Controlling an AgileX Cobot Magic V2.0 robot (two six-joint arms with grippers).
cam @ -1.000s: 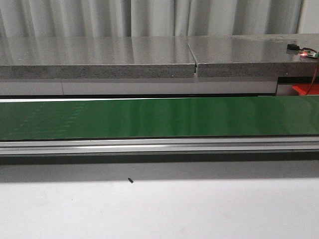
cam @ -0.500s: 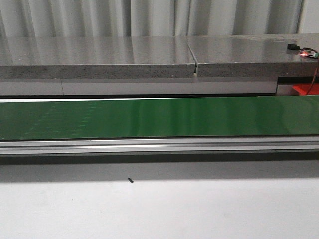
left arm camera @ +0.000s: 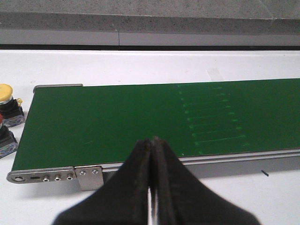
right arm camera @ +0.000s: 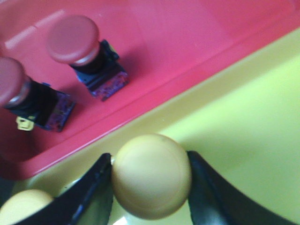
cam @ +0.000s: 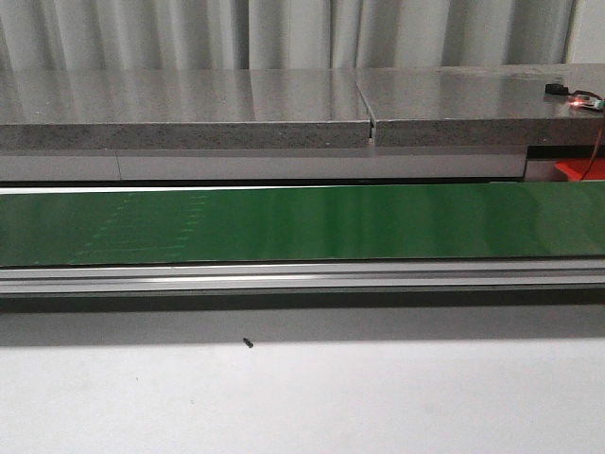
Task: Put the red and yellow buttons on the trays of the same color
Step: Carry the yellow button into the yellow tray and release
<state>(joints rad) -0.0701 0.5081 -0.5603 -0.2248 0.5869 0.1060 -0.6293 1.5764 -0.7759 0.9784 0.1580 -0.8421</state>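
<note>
In the right wrist view my right gripper (right arm camera: 151, 174) is holding a yellow button (right arm camera: 151, 176), its round cap squeezed between both fingers above the yellow tray (right arm camera: 243, 140). A second yellow button (right arm camera: 23, 206) lies in that tray. Two red buttons (right arm camera: 75, 40) (right arm camera: 10, 80) lie in the red tray (right arm camera: 187, 42) beside it. My left gripper (left arm camera: 152, 143) is shut and empty, over the near edge of the green belt (left arm camera: 140, 117). Past the belt's end stand a yellow button (left arm camera: 5, 93) and a partly cut-off red button (left arm camera: 5, 140). Neither gripper shows in the front view.
The green conveyor belt (cam: 302, 225) runs across the front view with a metal rail (cam: 302, 277) along its near side. A grey stone ledge (cam: 189, 109) lies behind it. A small black speck (cam: 248, 343) sits on the white table (cam: 302, 397).
Faint light marks on the belt have drifted to the right. Nothing else differs in the front view.
</note>
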